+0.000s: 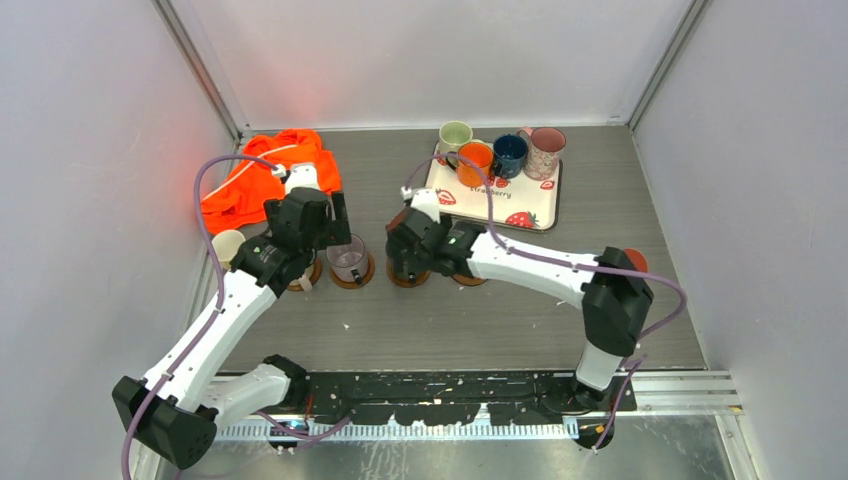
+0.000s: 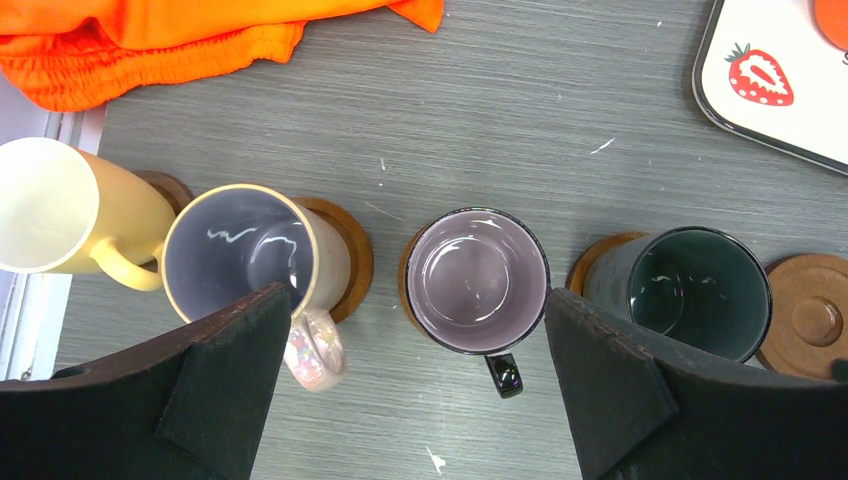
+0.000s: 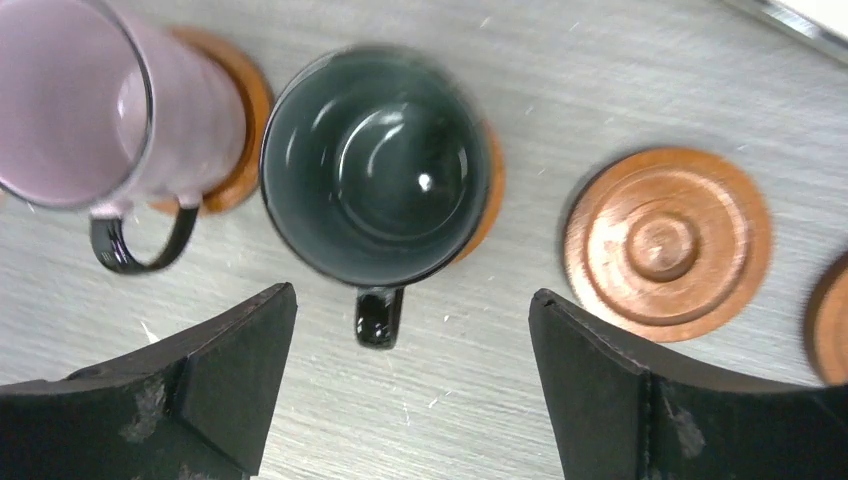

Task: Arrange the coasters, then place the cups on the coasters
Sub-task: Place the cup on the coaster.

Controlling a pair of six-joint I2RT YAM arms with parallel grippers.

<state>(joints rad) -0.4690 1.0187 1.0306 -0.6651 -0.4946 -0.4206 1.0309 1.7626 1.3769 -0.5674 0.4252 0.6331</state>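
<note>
four mugs lined up, both pairs of fingers wide open

along the near bench it's a row: cream mug (image 2: 50, 205) far left with a brown disc edge showing just behind it, then a pinkish mug (image 2: 240, 250) on a wood coaster (image 2: 352, 255), then the lilac-grey mug (image 2: 478, 280) on its own coaster, handle toward the arms. the left fingers (image 2: 230, 380) hang spread to full width over that lilac-grey mug, gripping nothing.

over to the right arm: the dark grey-green mug (image 3: 375, 165) stands upright on a wood coaster (image 3: 492, 190), handle pointing at the camera. the right fingers (image 3: 600, 380) stand wide apart above it, clear of the mug, nothing held. just right of it lies a bare ringed coaster (image 3: 665, 245), and another coaster's edge (image 3: 830, 320) shows beyond.

at the back, the strawberry-print tray (image 1: 500, 205) carries the pale green mug (image 1: 455, 135), orange mug (image 1: 476, 160), navy mug (image 1: 510, 152) and speckled pink mug (image 1: 546, 150). an orange cloth (image 1: 265, 175) lies back left.
</note>
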